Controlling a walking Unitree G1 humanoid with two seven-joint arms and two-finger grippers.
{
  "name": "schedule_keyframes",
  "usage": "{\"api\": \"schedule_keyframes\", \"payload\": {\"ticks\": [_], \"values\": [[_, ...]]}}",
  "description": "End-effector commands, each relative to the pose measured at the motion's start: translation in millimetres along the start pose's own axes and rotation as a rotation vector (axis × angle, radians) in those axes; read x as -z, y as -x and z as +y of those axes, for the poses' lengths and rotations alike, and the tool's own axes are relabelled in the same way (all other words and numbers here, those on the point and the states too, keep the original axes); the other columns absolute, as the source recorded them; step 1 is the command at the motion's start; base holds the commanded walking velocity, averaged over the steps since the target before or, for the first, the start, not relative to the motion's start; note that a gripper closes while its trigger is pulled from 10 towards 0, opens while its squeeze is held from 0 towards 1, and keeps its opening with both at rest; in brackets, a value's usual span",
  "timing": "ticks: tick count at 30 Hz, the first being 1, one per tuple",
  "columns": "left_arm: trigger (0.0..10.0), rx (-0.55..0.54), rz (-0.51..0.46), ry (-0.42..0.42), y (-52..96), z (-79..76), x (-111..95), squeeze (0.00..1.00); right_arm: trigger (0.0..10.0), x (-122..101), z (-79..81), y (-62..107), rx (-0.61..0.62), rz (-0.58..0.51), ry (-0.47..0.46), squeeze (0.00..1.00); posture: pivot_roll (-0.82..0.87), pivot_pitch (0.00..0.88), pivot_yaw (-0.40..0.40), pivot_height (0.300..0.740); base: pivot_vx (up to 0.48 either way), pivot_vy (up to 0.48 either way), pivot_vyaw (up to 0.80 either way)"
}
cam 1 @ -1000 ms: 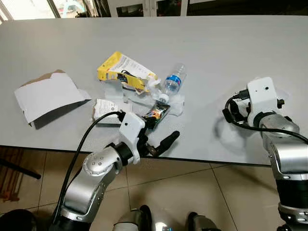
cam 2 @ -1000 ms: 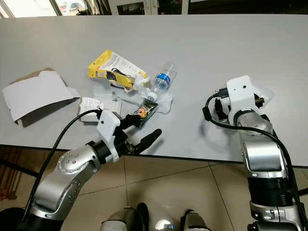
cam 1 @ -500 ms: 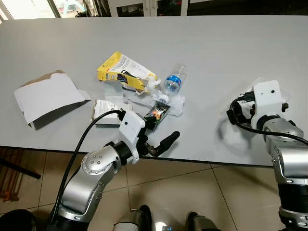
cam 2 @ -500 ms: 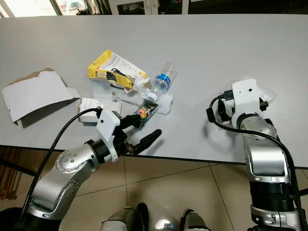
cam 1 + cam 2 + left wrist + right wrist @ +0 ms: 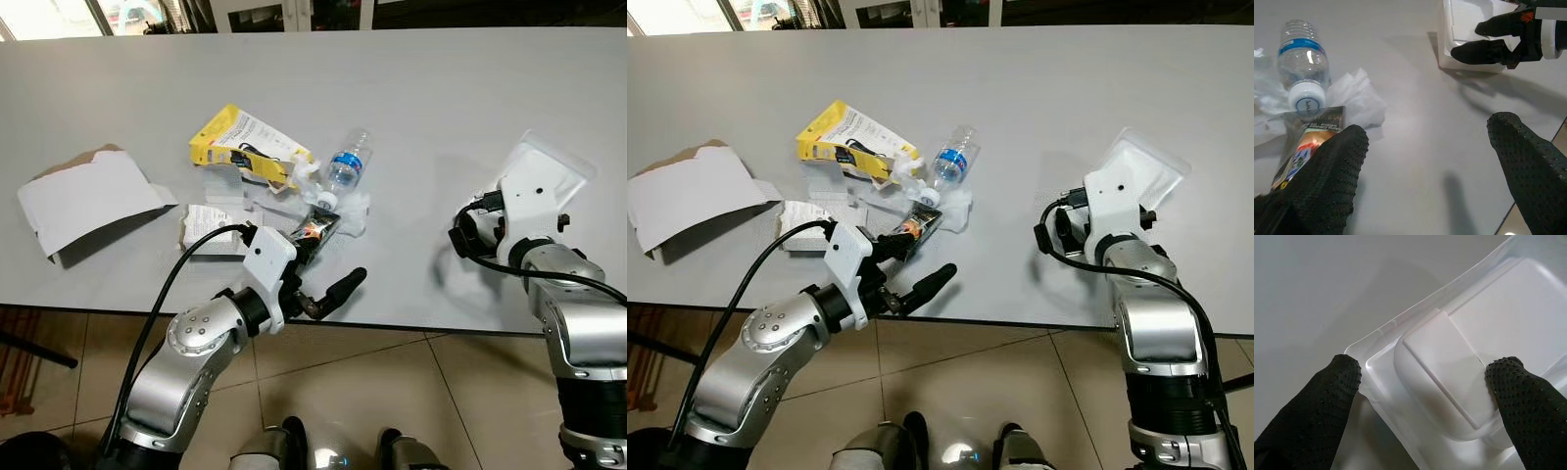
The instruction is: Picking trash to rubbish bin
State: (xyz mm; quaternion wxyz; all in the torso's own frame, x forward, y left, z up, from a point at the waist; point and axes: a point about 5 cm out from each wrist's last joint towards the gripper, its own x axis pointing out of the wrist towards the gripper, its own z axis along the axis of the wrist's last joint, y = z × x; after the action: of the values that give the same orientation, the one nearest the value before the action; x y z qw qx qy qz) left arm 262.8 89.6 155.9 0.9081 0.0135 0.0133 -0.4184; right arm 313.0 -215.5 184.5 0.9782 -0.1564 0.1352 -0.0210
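The clear plastic tray [image 5: 1464, 377] is lying on the grey desk [image 5: 441, 88] at the right of the frame, and the right pincer [image 5: 1422, 396] is straddling it with fingers spread wide, not yet pinching. That thin shell looks slippery; closing off-centre could be flipping it or skating it away. Left of centre, the left pincer [image 5: 1425, 147] is hanging spread at the desk's near edge, just beside a snack wrapper [image 5: 1308, 147], a water bottle [image 5: 348, 166], a yellow packet [image 5: 245, 142] and torn cardboard [image 5: 88, 201]. Beige floor tiles [image 5: 411, 392] are showing below, window glare at upper left
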Motion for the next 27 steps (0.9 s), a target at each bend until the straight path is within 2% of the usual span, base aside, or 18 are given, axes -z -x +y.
{"api": "schedule_keyframes", "payload": {"ticks": [1, 4, 5, 6, 7, 9, 10, 12, 14, 15, 16, 18, 19, 20, 21, 22, 27], "values": [[10.0, 0.002, 0.013, -0.004, -0.6, -1.1, 1.9, 0.0, 10.0, 26.3, 6.7, -0.5, -0.035, 0.126, 0.001, 0.0, -0.01, 0.228, 0.105, 0.74, 0.0, 0.0, 0.0], [10.0, 0.001, 0.013, -0.003, -0.7, -1.4, 2.4, 0.0, 10.0, 43.8, 12.3, 0.8, -0.066, 0.184, -0.021, 0.0, -0.01, 0.229, 0.103, 0.74, 0.0, 0.0, 0.0], [10.0, 0.001, 0.014, -0.003, -0.4, -1.3, 2.8, 0.0, 8.9, 48.6, 14.2, 1.2, -0.077, 0.202, -0.024, 0.0, -0.01, 0.229, 0.103, 0.74, 0.0, 0.0, 0.0], [10.0, 0.001, 0.015, -0.003, -0.2, -1.2, 3.1, 0.0, 8.9, 51.6, 15.4, 1.4, -0.083, 0.214, -0.026, 0.0, -0.01, 0.229, 0.103, 0.74, 0.0, 0.0, 0.0], [10.0, 0.0, 0.017, -0.002, 0.1, -1.0, 3.6, 0.0, 4.6, 54.9, 16.9, 1.5, -0.092, 0.225, -0.031, 0.0, -0.01, 0.229, 0.103, 0.74, 0.0, 0.0, 0.0], [10.0, -0.002, 0.019, -0.002, 0.7, -1.2, 3.9, 0.0, 4.4, 59.6, 18.9, 2.0, -0.104, 0.243, -0.046, 0.0, -0.01, 0.234, 0.1, 0.74, 0.0, 0.0, 0.0], [10.0, -0.002, 0.019, -0.002, 0.8, -1.4, 4.0, 0.0, 2.7, 63.1, 19.7, 2.1, -0.109, 0.257, -0.052, 0.0, -0.01, 0.234, 0.1, 0.74, 0.0, 0.0, 0.0], [10.0, -0.002, 0.02, -0.002, 0.8, -1.5, 4.1, 0.0, 2.7, 65.9, 20.2, 2.0, -0.111, 0.267, -0.054, 0.0, -0.01, 0.234, 0.1, 0.74, 0.0, 0.0, 0.0], [10.0, -0.002, 0.021, -0.003, 1.1, -2.0, 3.9, 0.0, 4.3, 73.8, 23.2, 2.6, -0.127, 0.296, -0.075, 0.0, 0.0, 0.238, 0.099, 0.74, 0.0, 0.0, 0.0], [10.0, -0.002, 0.022, -0.003, 1.2, -2.2, 4.0, 0.0, 7.2, 77.3, 24.5, 2.9, -0.134, 0.309, -0.086, 0.0, 0.0, 0.238, 0.099, 0.74, 0.0, 0.0, 0.0], [10.0, -0.002, 0.024, -0.003, 1.4, -2.4, 4.4, 0.0, 7.5, 83.2, 26.4, 3.5, -0.142, 0.327, -0.097, 0.0, 0.0, 0.239, 0.099, 0.74, 0.0, 0.0, 0.0], [10.0, -0.002, 0.025, -0.003, 1.6, -2.4, 4.5, 0.0, 7.3, 85.2, 27.1, 3.8, -0.147, 0.333, -0.102, 0.0, 0.0, 0.239, 0.099, 0.74, 0.0, 0.0, 0.0], [10.0, -0.002, 0.026, -0.004, 1.8, -2.4, 4.5, 0.0, 4.7, 87.9, 28.2, 4.2, -0.155, 0.34, -0.113, 0.0, 0.0, 0.239, 0.1, 0.74, 0.0, 0.0, 0.0], [10.0, -0.001, 0.027, -0.004, 1.9, -2.5, 4.5, 0.0, 1.5, 90.2, 28.3, 4.4, -0.156, 0.346, -0.123, 0.0, 0.0, 0.239, 0.101, 0.74, 0.0, 0.0, 0.0], [10.0, -0.001, 0.027, -0.004, 2.0, -2.6, 4.6, 0.0, 1.5, 91.7, 28.3, 4.5, -0.156, 0.35, -0.129, 0.0, 0.0, 0.239, 0.101, 0.74, 0.0, 0.0, 0.0], [10.0, -0.001, 0.028, -0.005, 1.9, -2.6, 4.8, 0.0, 0.0, 93.2, 28.6, 4.7, -0.159, 0.355, -0.134, 0.0, 0.0, 0.239, 0.102, 0.74, 0.0, 0.0, 0.0], [10.0, 0.0, 0.031, -0.006, 1.8, -2.8, 5.3, 0.0, 0.0, 98.1, 29.8, 5.3, -0.167, 0.368, -0.151, 0.0, 0.0, 0.24, 0.103, 0.74, 0.0, 0.0, 0.0]]}}
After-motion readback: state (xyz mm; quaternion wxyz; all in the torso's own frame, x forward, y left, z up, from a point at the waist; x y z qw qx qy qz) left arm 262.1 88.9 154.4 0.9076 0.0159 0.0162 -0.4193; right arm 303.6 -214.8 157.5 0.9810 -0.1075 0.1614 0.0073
